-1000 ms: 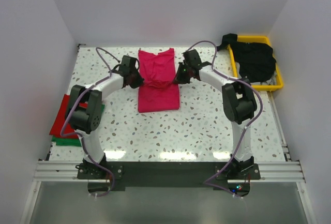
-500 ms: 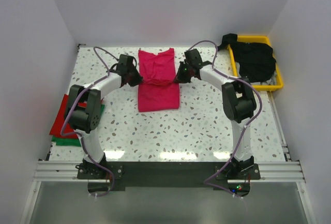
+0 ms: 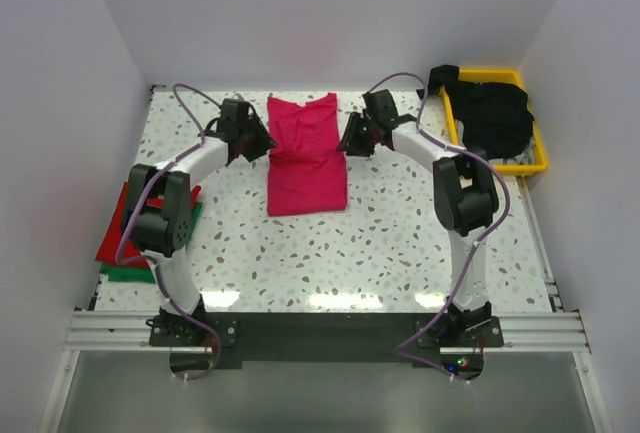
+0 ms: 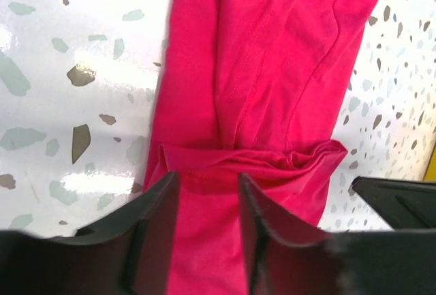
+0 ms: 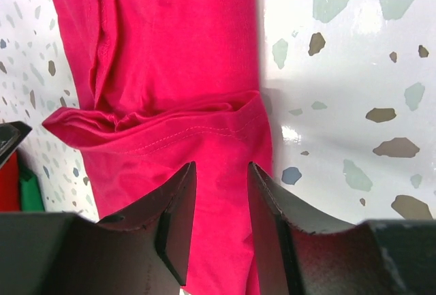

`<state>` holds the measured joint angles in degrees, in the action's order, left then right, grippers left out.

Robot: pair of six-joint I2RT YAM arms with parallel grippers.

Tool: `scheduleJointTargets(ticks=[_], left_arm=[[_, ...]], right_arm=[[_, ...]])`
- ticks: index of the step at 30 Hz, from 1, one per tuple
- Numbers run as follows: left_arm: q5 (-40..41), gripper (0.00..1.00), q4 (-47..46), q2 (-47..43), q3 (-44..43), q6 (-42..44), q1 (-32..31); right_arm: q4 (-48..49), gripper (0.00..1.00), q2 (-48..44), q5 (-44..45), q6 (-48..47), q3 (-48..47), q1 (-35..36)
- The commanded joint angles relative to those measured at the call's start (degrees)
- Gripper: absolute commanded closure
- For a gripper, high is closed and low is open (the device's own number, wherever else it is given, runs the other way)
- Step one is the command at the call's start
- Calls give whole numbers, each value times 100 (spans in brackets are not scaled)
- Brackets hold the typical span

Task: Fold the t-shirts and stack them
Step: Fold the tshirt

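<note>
A magenta-pink t-shirt [image 3: 305, 178] lies folded on the speckled table at centre back, its near half doubled over with a creased hem across the middle [image 4: 272, 159]. My left gripper [image 3: 262, 143] hovers at its left edge and my right gripper [image 3: 348, 141] at its right edge. In the left wrist view the left gripper [image 4: 208, 186] stands open above the cloth with nothing between the fingers. The right gripper [image 5: 221, 172] is likewise open over the shirt [image 5: 170, 50], holding nothing. A red t-shirt [image 3: 118, 228] lies on a green one [image 3: 125, 273] at the table's left edge.
A yellow tray [image 3: 540, 163] at the back right holds black t-shirts [image 3: 490, 113], one draped over its far rim. White walls close in the table on three sides. Both arms arch inward from their bases at the near edge.
Both grippers have opened and let go of the pink shirt's fold, which now lies flat on the table. Both have drawn slightly back towards the far side.
</note>
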<state>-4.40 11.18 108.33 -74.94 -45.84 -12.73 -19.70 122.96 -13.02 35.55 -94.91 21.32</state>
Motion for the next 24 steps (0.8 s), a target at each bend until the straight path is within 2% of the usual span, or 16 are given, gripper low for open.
scheduleJointTargets(ticks=[1,3,4,5,7,8,14,24], left_arm=[[-8,59,-371,-637,285,-3,-10],[10,66,-388,-795,409,-12,-132],[45,72,-423,-822,505,-3,-194],[80,85,-450,-849,550,-12,-273],[80,96,-485,-788,559,5,-536],[141,98,-476,-718,533,5,-616],[28,100,-494,28,173,-12,-1012],[-131,100,-178,961,-925,216,-994]], right_arm=[[169,60,-544,79,-294,16,74],[273,60,-702,176,-347,226,205],[300,60,-720,220,-399,280,249],[327,60,-720,229,-435,307,311],[292,60,-624,273,-522,228,486],[257,61,-554,325,-549,167,548],[55,65,-18,370,-655,-378,865],[-640,65,914,466,-892,-1713,847]])
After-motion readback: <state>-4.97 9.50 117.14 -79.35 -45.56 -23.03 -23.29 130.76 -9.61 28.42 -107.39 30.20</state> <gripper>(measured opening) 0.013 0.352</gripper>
